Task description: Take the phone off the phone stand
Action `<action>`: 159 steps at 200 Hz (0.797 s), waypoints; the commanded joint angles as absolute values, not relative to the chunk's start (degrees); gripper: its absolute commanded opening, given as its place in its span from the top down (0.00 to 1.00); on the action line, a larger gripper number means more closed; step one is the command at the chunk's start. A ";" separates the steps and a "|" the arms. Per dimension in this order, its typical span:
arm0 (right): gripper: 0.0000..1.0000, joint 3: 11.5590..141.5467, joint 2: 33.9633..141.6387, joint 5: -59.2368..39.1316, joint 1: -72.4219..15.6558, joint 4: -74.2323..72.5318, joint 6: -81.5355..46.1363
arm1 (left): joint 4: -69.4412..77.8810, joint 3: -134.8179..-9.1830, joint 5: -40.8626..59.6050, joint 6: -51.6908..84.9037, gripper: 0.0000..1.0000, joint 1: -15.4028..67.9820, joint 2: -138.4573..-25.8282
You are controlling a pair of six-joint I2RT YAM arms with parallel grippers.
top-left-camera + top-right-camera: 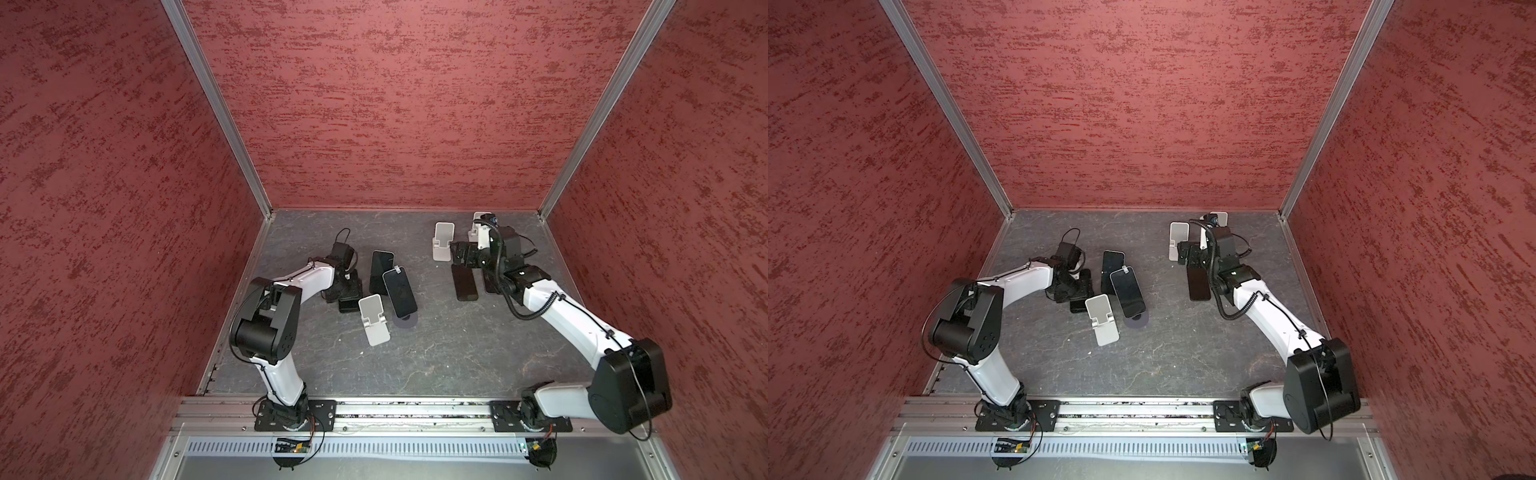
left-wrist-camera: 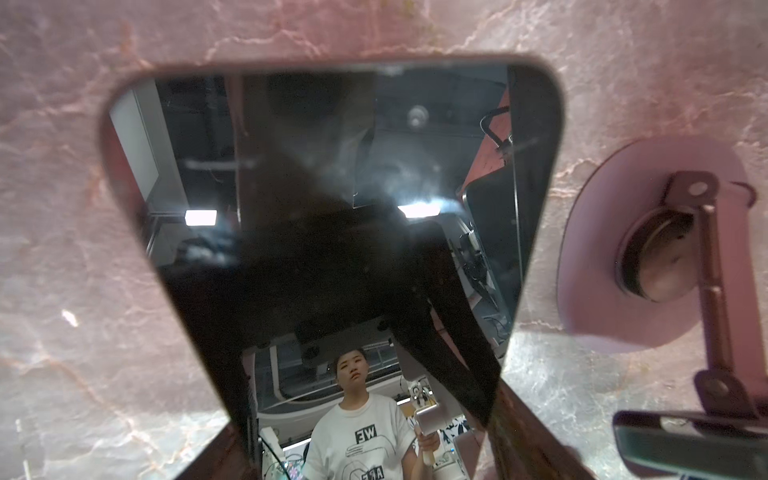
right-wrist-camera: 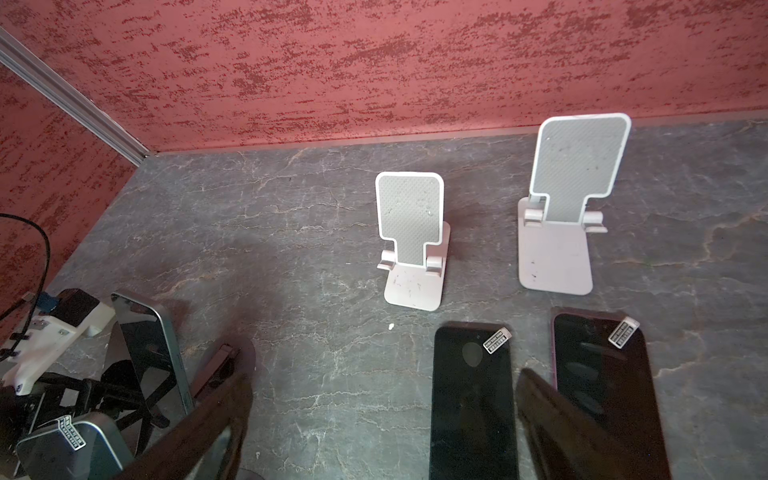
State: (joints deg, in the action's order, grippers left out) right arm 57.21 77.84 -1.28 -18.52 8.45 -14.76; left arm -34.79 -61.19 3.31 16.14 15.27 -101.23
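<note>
My left gripper [image 1: 347, 291] [image 2: 374, 449] is shut on a black phone [image 2: 332, 232] [image 1: 348, 306] [image 1: 1079, 307], one finger on each long edge. The phone faces up, low over the grey table; I cannot tell whether it rests on it. An empty white phone stand [image 1: 374, 318] [image 1: 1101, 318] stands just beside it. A second phone with a sticker [image 1: 400, 293] sits on a purple round-base stand [image 2: 648, 249] [image 1: 406, 322]. A third phone [image 1: 380, 270] leans behind it. My right gripper [image 1: 459, 253] [image 3: 382, 436] hangs open at the back right, holding nothing.
Two empty white stands [image 3: 411, 237] [image 3: 573, 199] stand near the back wall. In front of them two black phones [image 3: 471, 399] [image 3: 602, 374] lie flat under my right gripper. Red walls close the table [image 1: 436, 353] on three sides.
</note>
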 commanded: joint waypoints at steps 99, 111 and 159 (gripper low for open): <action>0.01 57.31 75.81 -1.00 -18.28 8.10 -15.29 | -40.89 -66.50 5.89 12.57 0.37 14.24 -107.57; 0.01 57.22 75.71 -0.85 -18.26 8.02 -15.23 | -41.66 -67.09 5.90 12.58 0.37 14.24 -108.04; 0.01 56.36 74.95 -0.39 -18.28 7.83 -14.91 | -45.17 -69.47 4.45 12.56 0.37 14.15 -110.07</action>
State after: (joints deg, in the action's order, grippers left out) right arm 57.21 76.90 -1.23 -18.52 8.51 -14.74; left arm -42.78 -69.17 4.29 13.17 14.66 -106.96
